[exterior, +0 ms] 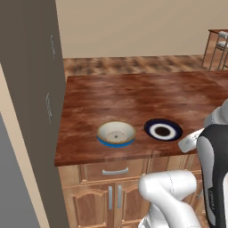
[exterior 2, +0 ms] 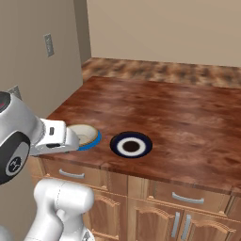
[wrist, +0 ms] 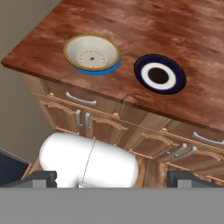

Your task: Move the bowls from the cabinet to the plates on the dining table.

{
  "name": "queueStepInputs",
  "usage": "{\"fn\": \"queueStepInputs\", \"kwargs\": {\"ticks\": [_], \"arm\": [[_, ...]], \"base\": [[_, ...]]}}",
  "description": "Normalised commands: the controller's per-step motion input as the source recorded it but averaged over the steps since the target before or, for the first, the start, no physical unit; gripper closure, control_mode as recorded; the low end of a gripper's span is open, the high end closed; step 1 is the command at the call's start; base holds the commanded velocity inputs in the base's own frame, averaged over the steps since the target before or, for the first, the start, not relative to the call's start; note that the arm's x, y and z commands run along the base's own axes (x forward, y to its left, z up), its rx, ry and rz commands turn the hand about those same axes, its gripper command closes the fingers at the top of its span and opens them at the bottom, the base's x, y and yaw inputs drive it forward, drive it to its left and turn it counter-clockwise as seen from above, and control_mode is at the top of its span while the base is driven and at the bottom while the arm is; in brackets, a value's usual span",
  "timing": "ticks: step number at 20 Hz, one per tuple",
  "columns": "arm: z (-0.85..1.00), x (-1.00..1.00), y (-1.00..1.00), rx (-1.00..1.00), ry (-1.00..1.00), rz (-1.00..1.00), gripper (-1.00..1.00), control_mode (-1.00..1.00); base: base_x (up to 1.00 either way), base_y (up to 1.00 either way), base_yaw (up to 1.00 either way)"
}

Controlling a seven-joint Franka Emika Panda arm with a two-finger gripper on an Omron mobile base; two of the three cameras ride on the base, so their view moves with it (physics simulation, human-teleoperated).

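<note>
A cream bowl [exterior: 116, 132] [exterior 2: 84, 133] [wrist: 91, 52] with a golden-brown rim sits upright on the blue plate [exterior: 115, 143] [wrist: 98, 70], near the front left corner of the dining table [exterior: 133, 98] [exterior 2: 188, 117] [wrist: 175, 26]. Beside it to the right lies the navy-ringed plate [exterior: 163, 129] [exterior 2: 131, 144] [wrist: 159, 73] with a dark centre and nothing on it. My gripper [wrist: 113, 178] hangs open and holds nothing. It is drawn back above and in front of the table's front edge, well apart from bowl and plates. The cabinet is in view.
A tall grey unit [exterior: 31, 89] stands close against the table's left side. Drawers and arched doors with grey handles [wrist: 92, 118] run under the tabletop. A chair [exterior: 218, 44] stands at the far right. The back of the tabletop is bare wood.
</note>
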Motion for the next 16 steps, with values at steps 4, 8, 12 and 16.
{"fn": "queueStepInputs", "kwargs": {"ticks": [4,8,12,16], "arm": [[0.0,0.0,0.0,0.0,0.0,0.0,-1.0,1.0],[0.0,0.0,0.0,0.0,0.0,0.0,-1.0,1.0],[0.0,0.0,0.0,0.0,0.0,0.0,-1.0,1.0],[0.0,0.0,0.0,0.0,0.0,0.0,-1.0,1.0]], "base": [[0.0,0.0,0.0],[-0.33,0.0,0.0],[-0.68,0.0,0.07],[-0.57,0.0,0.14]]}}
